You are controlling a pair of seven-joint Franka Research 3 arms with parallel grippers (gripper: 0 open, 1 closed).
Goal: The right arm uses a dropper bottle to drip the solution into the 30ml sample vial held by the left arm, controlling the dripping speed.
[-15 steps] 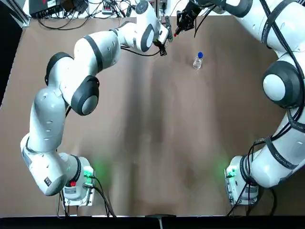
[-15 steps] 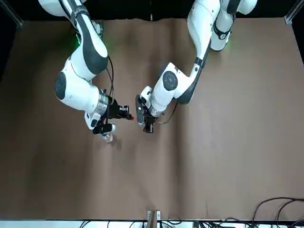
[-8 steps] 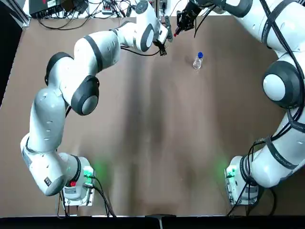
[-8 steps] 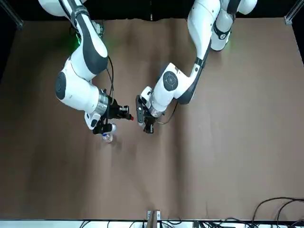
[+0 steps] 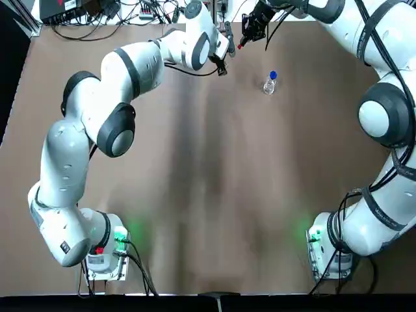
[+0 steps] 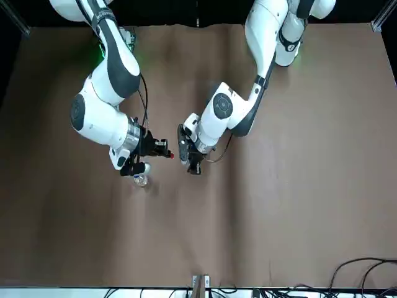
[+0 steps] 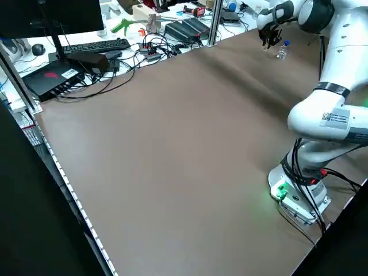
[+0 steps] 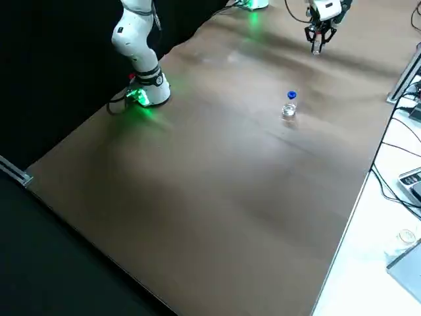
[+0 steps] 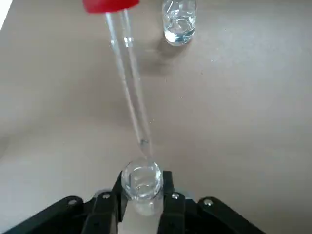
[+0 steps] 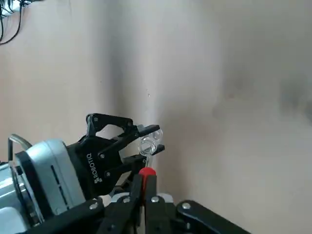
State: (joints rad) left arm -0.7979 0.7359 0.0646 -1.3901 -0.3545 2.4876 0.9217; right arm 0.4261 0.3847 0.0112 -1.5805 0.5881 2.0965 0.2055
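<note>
Nothing has shifted appreciably since a second ago. Left tool [image 9: 141, 207] is closed on the tiny clear glass sample vial [image 9: 142, 183], holding it upright above the brown table [image 5: 214, 195]. Right tool [image 10: 145, 195] is clamped on the red bulb [image 10: 147, 172] of the thin glass dropper [image 9: 129, 92], whose tip sits at the vial's mouth. Separately, the small clear dropper bottle with blue collar [image 5: 270, 82] stands on the table near both tools.
</note>
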